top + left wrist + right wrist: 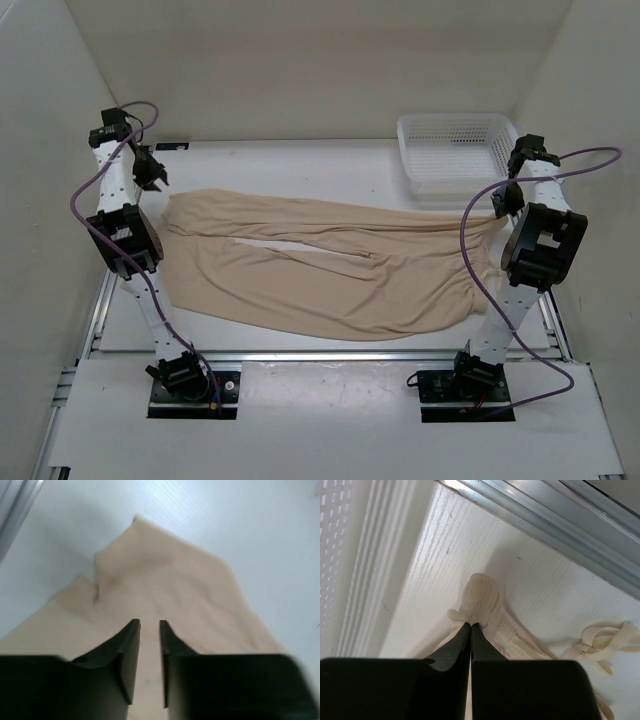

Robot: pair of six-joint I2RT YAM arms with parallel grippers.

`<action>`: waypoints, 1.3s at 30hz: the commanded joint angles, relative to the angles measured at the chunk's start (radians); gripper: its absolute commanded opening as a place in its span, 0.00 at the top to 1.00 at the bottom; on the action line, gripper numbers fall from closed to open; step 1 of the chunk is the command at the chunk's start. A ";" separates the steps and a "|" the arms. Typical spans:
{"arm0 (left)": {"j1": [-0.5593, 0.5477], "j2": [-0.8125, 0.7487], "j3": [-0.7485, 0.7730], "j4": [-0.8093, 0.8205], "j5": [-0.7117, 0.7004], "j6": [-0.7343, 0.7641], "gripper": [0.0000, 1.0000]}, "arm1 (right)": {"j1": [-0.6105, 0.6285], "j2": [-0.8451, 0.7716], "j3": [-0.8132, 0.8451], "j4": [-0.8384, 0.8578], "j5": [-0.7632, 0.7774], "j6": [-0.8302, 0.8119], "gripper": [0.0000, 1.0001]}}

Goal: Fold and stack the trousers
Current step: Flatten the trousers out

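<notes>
Trousers (320, 270), thin wrinkly beige-tan fabric, lie flat for folding; right gripper (471, 626) pinches the right end taut, left gripper (150, 630) hangs unclenched, empty.

Plain beige-tan trousers (330, 270); white mesh basket (455, 183); white table (300, 165); purple arm cables (590, 152).

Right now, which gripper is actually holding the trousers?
The right gripper, pinched shut on the trousers at the waistband; the left gripper hangs open over the leg cuffs, gripping nothing.
</notes>
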 commanded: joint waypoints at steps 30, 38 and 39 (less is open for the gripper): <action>-0.069 0.120 0.285 0.076 0.011 -0.054 0.90 | -0.012 -0.068 -0.027 0.021 0.006 -0.004 1.00; -0.007 -0.066 0.202 0.067 -0.015 -0.011 0.90 | -0.021 -0.113 -0.038 0.021 0.015 -0.004 1.00; -0.007 -0.078 0.202 0.052 -0.025 -0.002 0.90 | -0.021 -0.123 -0.047 0.021 0.015 -0.004 1.00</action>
